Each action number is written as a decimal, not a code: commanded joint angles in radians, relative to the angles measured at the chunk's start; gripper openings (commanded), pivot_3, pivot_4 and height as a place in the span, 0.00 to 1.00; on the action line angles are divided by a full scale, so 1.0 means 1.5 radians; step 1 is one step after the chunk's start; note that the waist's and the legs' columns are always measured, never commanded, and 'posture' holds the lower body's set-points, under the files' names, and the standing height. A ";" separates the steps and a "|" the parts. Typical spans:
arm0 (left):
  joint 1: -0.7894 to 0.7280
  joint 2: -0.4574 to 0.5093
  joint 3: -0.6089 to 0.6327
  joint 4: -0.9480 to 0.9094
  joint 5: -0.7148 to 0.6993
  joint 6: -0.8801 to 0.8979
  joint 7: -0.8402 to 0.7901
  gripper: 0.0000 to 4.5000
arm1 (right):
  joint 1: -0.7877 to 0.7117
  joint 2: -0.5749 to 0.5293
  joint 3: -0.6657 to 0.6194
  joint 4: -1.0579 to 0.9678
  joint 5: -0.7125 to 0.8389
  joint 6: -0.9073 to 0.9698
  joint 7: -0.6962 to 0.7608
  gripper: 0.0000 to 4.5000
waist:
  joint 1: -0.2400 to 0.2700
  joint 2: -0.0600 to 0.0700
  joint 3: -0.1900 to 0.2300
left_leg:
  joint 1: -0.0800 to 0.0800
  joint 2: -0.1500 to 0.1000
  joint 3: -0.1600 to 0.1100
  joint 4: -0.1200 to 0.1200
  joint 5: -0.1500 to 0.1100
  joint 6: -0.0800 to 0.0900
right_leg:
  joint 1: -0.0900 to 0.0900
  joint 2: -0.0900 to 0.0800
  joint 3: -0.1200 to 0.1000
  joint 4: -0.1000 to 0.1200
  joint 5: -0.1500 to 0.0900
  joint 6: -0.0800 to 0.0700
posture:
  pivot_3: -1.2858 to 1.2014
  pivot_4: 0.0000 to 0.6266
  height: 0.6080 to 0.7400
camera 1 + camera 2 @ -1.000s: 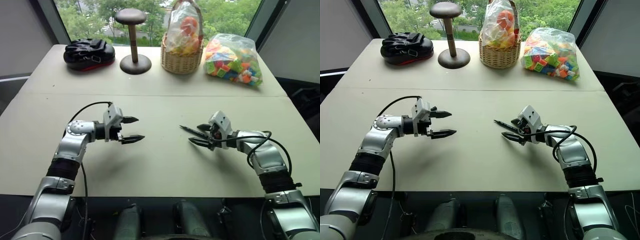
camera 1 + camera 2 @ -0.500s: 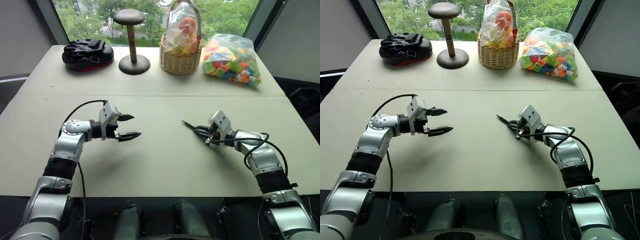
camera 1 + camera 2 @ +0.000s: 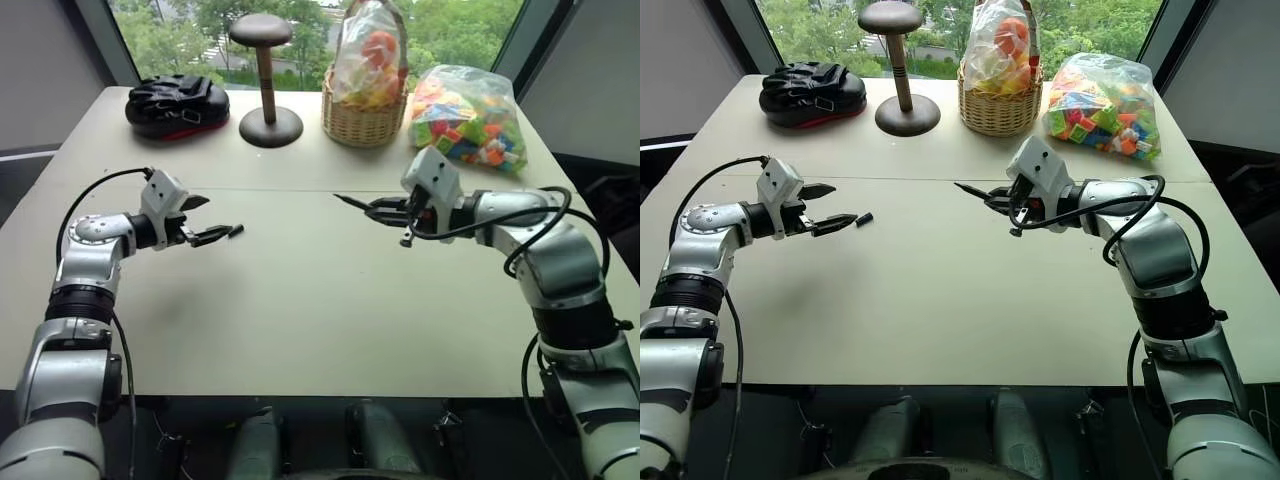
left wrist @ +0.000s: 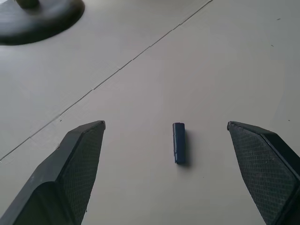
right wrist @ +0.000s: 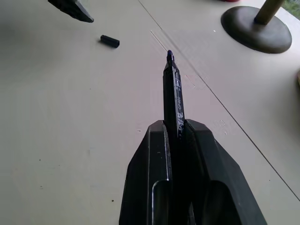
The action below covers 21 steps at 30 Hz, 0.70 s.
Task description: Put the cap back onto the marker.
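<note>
The cap [image 4: 178,142], a tiny dark stub, lies on the beige table [image 3: 300,300], also seen as the cap [image 3: 235,231] just ahead of my left gripper [image 3: 203,220]. That gripper is open, its fingers [image 4: 79,159] wide apart on either side of the cap without touching it. The marker [image 5: 172,96], a thin black stick, pokes out from my right gripper [image 3: 392,212], which is shut on it and raised above the table's middle. The marker's tip [image 3: 340,198] points toward my left side.
Along the far edge stand a black pouch [image 3: 177,105], a brown wooden stand [image 3: 268,75], a wicker basket with bagged items [image 3: 365,85] and a bag of colourful blocks [image 3: 465,115]. A seam [image 3: 300,190] runs across the table.
My right gripper shut on the marker and lifted it off the table, moving left. My left gripper swung out to the left, still open, and now faces the cap.
</note>
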 commanded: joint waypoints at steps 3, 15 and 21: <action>-0.034 -0.023 0.004 0.065 0.018 -0.042 -0.002 0.97 | 0.014 0.016 0.017 -0.084 0.035 0.057 -0.028 0.00 | 0.001 0.000 0.000 | -0.001 -0.001 0.000 0.001 0.000 0.000 | 0.000 -0.002 0.000 0.000 0.000 0.000 | 0.52 0.24 1.00; -0.080 -0.075 -0.006 0.186 0.075 -0.123 0.043 0.97 | 0.047 0.022 0.019 -0.117 0.050 0.071 -0.090 0.00 | -0.001 -0.001 0.000 | -0.002 -0.001 -0.001 0.001 0.000 0.001 | 0.000 -0.001 -0.001 0.000 0.000 0.000 | 0.52 0.24 1.00; -0.083 -0.089 -0.011 0.220 0.101 -0.138 0.049 0.97 | 0.050 0.016 0.014 -0.115 0.052 0.062 -0.102 0.00 | -0.001 -0.001 0.000 | -0.001 -0.001 -0.001 0.001 0.000 0.001 | 0.000 -0.001 -0.001 0.000 0.000 0.000 | 0.52 0.24 1.00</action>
